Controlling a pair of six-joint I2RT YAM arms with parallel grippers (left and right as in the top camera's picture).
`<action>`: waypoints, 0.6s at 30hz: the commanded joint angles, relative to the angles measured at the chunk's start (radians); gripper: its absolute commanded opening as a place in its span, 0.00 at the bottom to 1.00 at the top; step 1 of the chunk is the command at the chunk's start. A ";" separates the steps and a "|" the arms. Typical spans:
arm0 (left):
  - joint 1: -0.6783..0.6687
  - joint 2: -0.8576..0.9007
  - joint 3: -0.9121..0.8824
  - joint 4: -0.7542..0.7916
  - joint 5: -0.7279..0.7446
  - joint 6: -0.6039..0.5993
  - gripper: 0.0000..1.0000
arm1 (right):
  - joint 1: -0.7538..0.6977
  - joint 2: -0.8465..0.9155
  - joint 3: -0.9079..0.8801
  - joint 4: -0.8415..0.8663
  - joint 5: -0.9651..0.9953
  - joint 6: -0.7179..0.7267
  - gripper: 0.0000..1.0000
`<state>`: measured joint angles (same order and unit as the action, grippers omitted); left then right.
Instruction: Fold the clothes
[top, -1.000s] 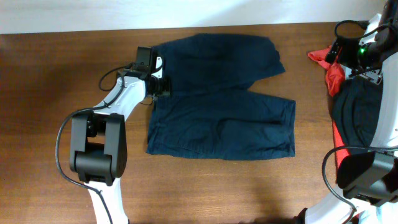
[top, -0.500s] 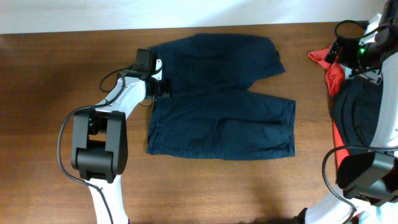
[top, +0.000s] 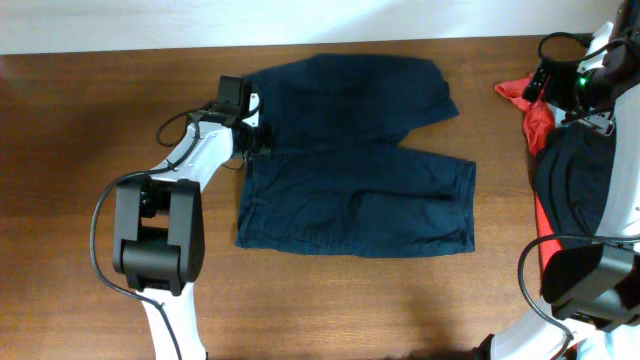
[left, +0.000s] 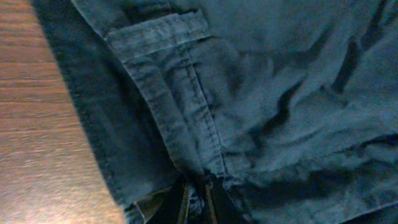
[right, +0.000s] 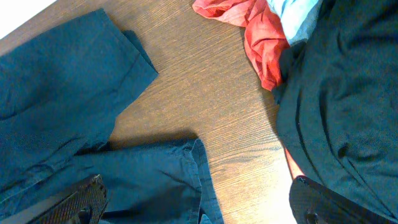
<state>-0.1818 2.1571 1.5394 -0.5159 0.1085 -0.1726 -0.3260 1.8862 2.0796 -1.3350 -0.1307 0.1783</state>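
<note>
The dark navy shorts (top: 350, 160) lie spread flat on the wooden table, waistband to the left and both legs to the right. My left gripper (top: 256, 140) is at the middle of the waistband. In the left wrist view its fingers (left: 198, 202) are shut on a pinch of the shorts' fabric (left: 249, 93) below a belt loop. My right gripper (top: 560, 85) hovers at the far right, away from the shorts. In the right wrist view its fingers (right: 196, 208) are wide open and empty above the table.
A red garment (top: 520, 95) and a larger black garment (top: 575, 180) are piled at the table's right edge, also in the right wrist view (right: 261, 37) (right: 342, 93), with a light blue cloth (right: 298, 15). Bare wood (top: 80, 150) lies left of and in front of the shorts.
The left gripper has shifted very slightly at the waistband. The shorts and the right arm have not visibly moved.
</note>
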 joint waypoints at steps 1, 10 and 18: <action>0.002 -0.088 0.021 -0.013 -0.059 0.003 0.12 | -0.002 0.003 0.005 0.000 0.009 -0.010 0.98; 0.003 -0.095 0.021 -0.064 -0.116 0.003 0.19 | -0.002 0.003 0.005 0.000 0.009 -0.010 0.99; 0.002 -0.089 0.011 -0.069 -0.112 0.003 0.38 | -0.002 0.003 0.005 0.000 0.009 -0.010 0.98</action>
<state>-0.1818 2.0869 1.5440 -0.5827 0.0097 -0.1764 -0.3256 1.8862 2.0796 -1.3350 -0.1307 0.1780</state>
